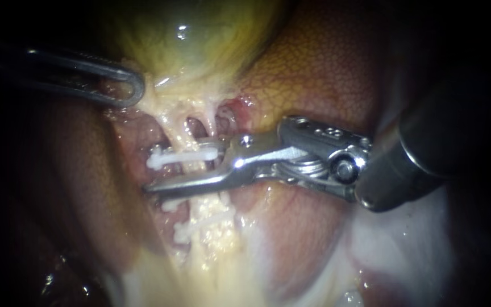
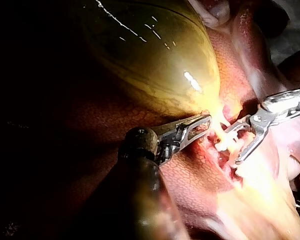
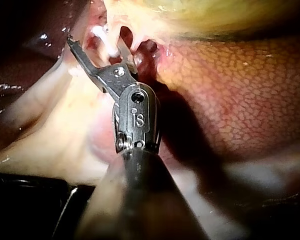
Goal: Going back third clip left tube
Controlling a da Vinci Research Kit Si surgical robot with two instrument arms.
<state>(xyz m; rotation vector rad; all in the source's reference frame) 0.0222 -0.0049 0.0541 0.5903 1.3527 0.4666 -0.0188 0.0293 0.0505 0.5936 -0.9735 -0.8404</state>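
While its jaws stand apart, right instrument (image 1: 186, 169): enters from the right edge, astride the left tube (image 1: 195, 166) at centre frame.
Top clip (image 1: 180, 155): on that tube, between the parted jaws.
Lower clips (image 1: 171, 204): just below, lower centre.
Left instrument (image 1: 133, 91): upper left, jaws clamped on the gallbladder (image 1: 200, 34) neck.

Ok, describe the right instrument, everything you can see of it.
The right instrument is bright metal with a pinned wrist joint, on a dark shaft entering from the right. Its two slim jaws stand open across a pale tube, which runs between them. A white clip on the tube lies along the upper jaw; the lower jaw reaches past the tube. Whether the jaw touches the clip is unclear.
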